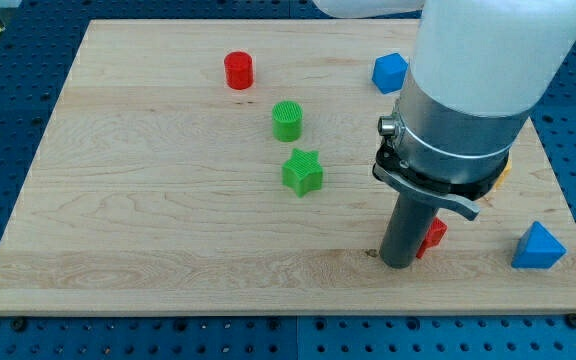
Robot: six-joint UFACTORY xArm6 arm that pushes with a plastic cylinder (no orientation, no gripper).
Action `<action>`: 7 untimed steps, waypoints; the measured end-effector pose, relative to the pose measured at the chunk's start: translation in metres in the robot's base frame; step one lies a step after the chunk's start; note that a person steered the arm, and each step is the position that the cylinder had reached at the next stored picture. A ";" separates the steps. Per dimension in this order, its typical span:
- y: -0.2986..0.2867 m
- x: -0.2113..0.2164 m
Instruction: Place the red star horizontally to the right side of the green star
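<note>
The green star (302, 171) lies near the middle of the wooden board (148, 220). The red star (432, 234) is toward the view's lower right, mostly hidden behind my rod; only a red edge shows. My tip (398, 264) rests on the board just left of the red star, touching or nearly touching it. The red star is to the right of the green star and lower in the view.
A green cylinder (287, 120) stands just above the green star. A red cylinder (238, 70) is at the upper left. A blue cube (389, 72) is at the top, a blue triangular block (538, 247) at the lower right. An orange-yellow sliver (505, 172) shows behind the arm.
</note>
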State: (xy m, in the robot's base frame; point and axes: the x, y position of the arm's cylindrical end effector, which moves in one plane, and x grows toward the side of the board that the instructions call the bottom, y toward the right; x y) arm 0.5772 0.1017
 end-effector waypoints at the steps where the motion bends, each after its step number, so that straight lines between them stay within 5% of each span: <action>1: 0.000 0.023; 4: 0.047 0.029; 7: 0.030 0.004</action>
State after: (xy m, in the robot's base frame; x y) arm 0.5814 0.1321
